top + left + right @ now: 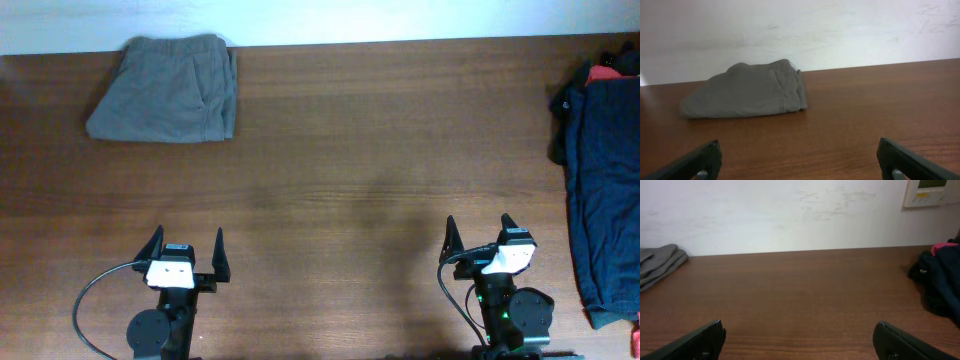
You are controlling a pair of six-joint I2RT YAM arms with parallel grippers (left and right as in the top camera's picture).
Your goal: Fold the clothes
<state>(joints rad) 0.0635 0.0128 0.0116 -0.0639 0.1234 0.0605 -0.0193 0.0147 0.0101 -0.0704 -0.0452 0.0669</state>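
Folded grey cloth shorts (165, 90) lie flat at the far left corner of the brown wooden counter (350, 130), close against the white wall (840, 30). In the left wrist view the folded grey cloth shorts (747, 90) are ahead and a bit left, neat, seam side to the right.

Left tool (188, 240) is at the near edge of the brown wooden counter, well apart from the folded grey cloth shorts and slightly right of them. Its jaws are spread wide with nothing between them, and its black fingers (695, 162) are off the wood.

Right tool (478, 232) is at the same near edge, far right of the folded grey cloth shorts, also gaping wide and holding nothing, with bare wood between its fingers (910, 342).

Dark navy-blue cloth shorts (608, 200) are at the opposite end from the folded grey cloth shorts, rumpled and unfolded along the right edge and running out of frame. A red-pink cloth scrap (603, 72) pokes out at their far end. The right wrist view catches the dark navy-blue cloth shorts (940, 280) at its right edge, well apart from the right tool. A white wall panel (925, 192) is at upper right.
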